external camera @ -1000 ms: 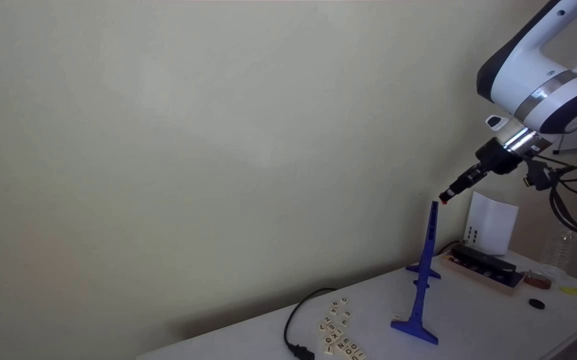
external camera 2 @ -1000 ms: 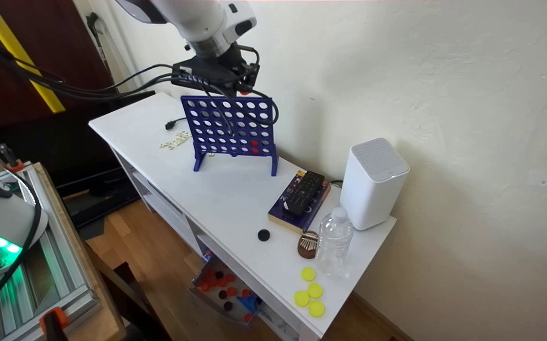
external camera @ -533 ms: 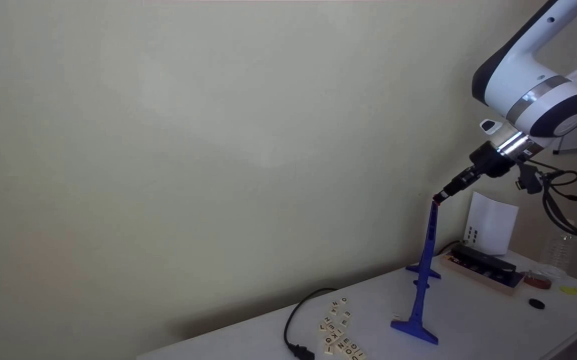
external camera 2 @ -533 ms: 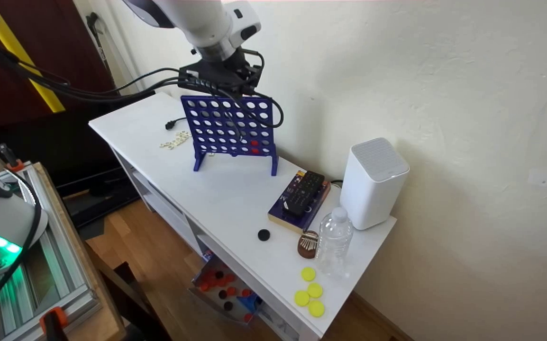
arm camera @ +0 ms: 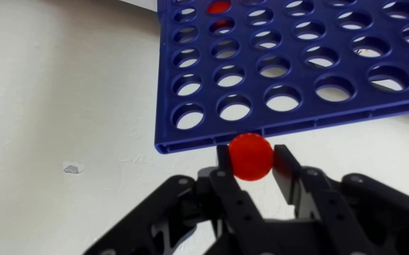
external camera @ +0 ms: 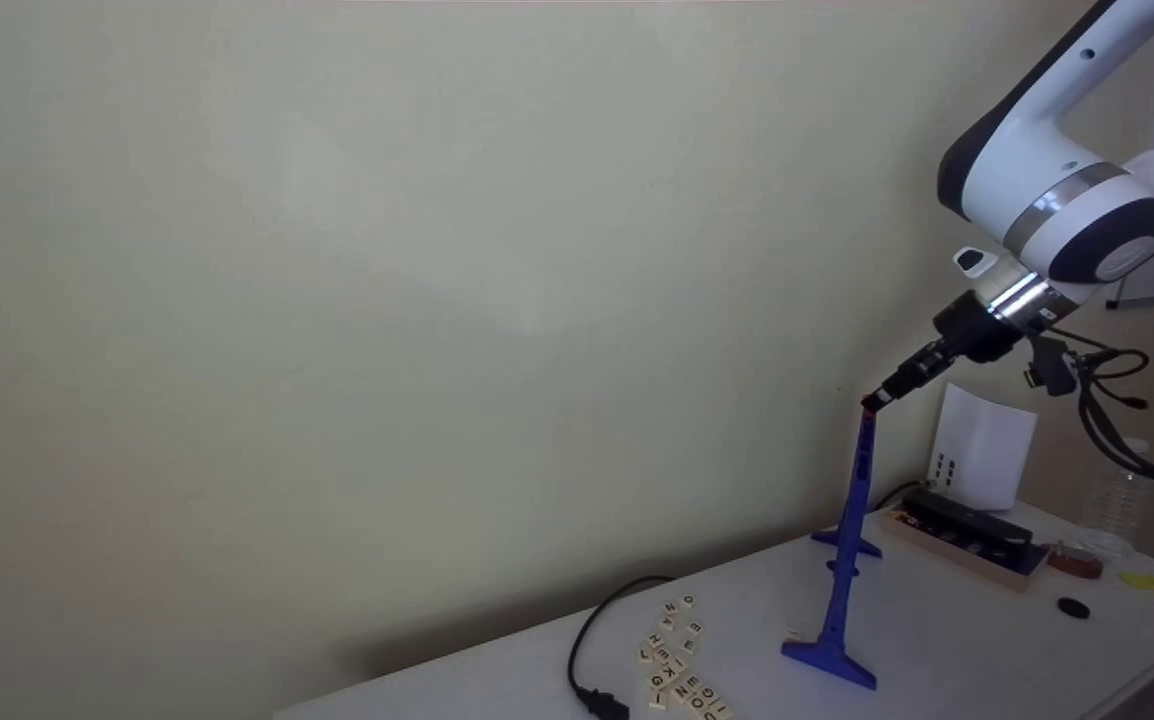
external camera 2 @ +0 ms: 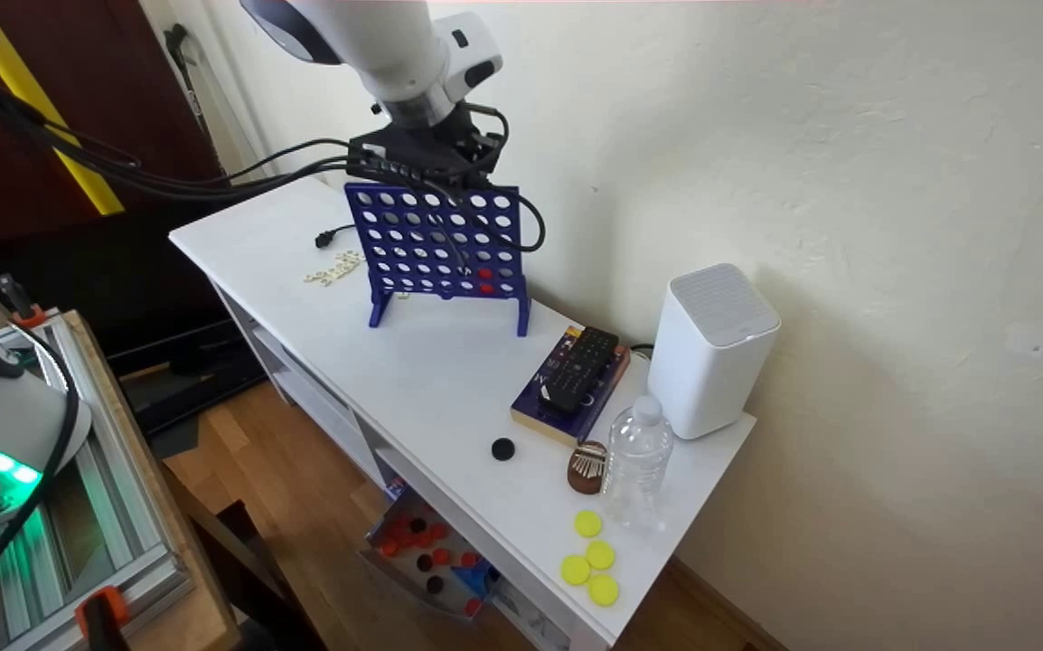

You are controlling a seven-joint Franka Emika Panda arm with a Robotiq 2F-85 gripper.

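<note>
My gripper is shut on a red disc, held by its edges between the fingertips. A blue upright rack of round holes stands just beyond the disc; it shows in both exterior views. In the wrist view the disc overlaps the rack's top slots, over the second column from the left and its divider. In an exterior view the gripper tip is at the rack's top edge. I cannot tell if the disc has entered a slot. Two red discs sit low in the rack.
The rack stands on a white table by a wall. Letter tiles and a black cable lie near it. A book with a remote, white box, bottle, black disc and yellow discs are also there.
My gripper has moved down and over to the top edge of the rack, with the red disc still held. The rack and table items have not moved.
</note>
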